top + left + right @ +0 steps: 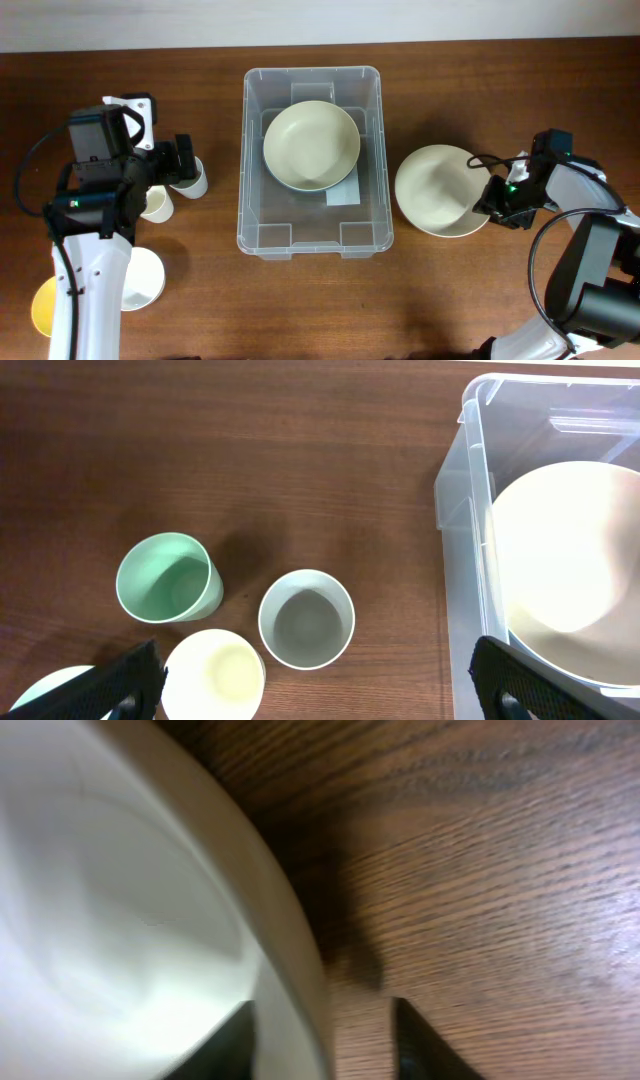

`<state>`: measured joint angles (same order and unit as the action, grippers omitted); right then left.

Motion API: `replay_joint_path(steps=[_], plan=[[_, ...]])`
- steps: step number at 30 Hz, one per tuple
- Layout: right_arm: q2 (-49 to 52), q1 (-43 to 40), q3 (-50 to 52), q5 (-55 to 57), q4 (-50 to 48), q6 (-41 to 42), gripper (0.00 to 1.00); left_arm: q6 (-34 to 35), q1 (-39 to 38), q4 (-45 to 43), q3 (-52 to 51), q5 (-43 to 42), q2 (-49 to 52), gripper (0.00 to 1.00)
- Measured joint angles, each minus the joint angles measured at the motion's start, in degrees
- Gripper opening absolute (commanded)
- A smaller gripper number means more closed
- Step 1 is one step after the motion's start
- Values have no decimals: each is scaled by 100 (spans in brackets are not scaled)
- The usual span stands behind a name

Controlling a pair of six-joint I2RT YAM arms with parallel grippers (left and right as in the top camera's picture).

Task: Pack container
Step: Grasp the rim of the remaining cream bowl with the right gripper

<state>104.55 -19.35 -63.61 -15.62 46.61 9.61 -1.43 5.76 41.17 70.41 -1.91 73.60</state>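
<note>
At mid-table, inside the container (300,215), only one pale bowl (311,145) packed so far. Left to pack: second bowl (440,190) just right of it, cups (190,182) at left. Looks clear, rectangular, round-cornered, white label on base. Left gripper (182,160) spread wide above cups; right gripper (320,1040) straddling second bowl's rim, unclamped.

The left arm (88,268) is showing a white link, a black camera block (95,140) and a looping black cable (20,190). The right arm (588,262) is wearing grey and white shells, with a green light (512,184) glowing.
</note>
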Motion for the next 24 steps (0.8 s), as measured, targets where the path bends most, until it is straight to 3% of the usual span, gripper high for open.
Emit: replay_joint_path(steps=[3,7,15,21,24], plan=[[2,57,0,-26,-39,83,11,0,0,0,0,0,0,99],[2,92,4,-39,-61,138,4,0,0,4,0,0,0,99],[2,98,4,-37,-107,225,5,2,0,24,0,0,0,99],[2,98,4,-37,-109,262,18,0,0,48,0,0,0,99],[2,98,13,-35,-160,262,20,0,0,50,0,0,0,99]])
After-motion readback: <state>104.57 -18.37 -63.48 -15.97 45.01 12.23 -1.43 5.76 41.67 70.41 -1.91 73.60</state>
